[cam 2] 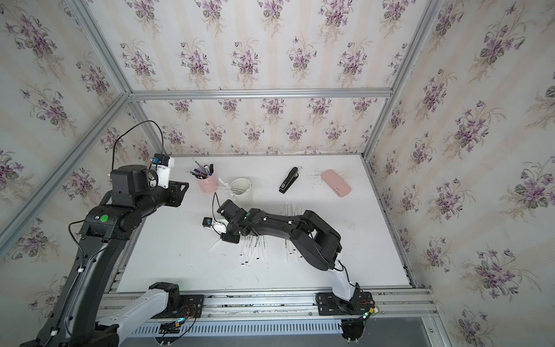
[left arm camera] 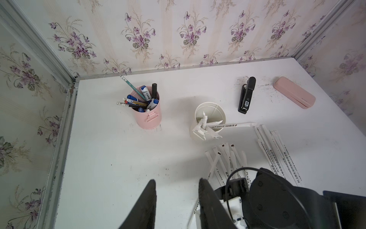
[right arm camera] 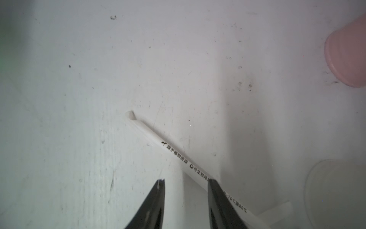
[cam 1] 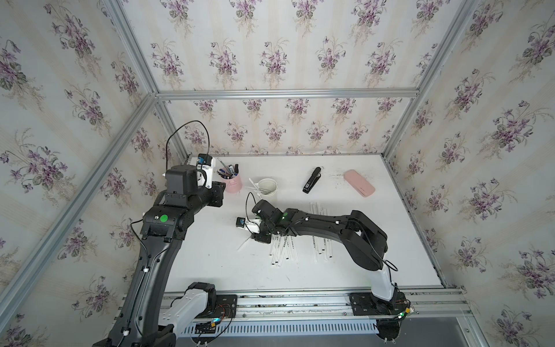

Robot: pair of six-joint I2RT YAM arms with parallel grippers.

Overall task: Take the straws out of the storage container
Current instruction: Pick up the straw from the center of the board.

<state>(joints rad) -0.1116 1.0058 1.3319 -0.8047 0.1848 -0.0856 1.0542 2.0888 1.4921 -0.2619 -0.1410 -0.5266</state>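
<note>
Reads as the put-down end of one straw cycle. Right gripper [right arm camera: 186, 181] low over the table [cam 1: 210, 264], fingers part open, pinching nothing. One straw [right arm camera: 178, 154] flat on the table, passing under one fingertip, not clamped. Left gripper [left arm camera: 177, 180] raised, left of centre in both top views, fingers apart with bare table between, holding nothing.

Storage container [cam 1: 268, 187] upright just above frame centre in a top view, near the pink pen cup [cam 1: 233, 184]. Not empty: a few straws [left arm camera: 204, 126] crumpled inside, leaning over the rim, one more lying out across it. Most already out, in two loose rows [cam 1: 282, 249] below centre, partly under the right arm. Judged well past halfway.

Next: close the right gripper here, low by the loose straw, before any move to the container. Thin paper, light cup: likely to tip or slide under a sideways pull, so pull straight up, maybe brace with the left. Stapler [cam 1: 311, 180] and pink case [cam 1: 359, 183] well apart at upper right of the table, no conflict.
</note>
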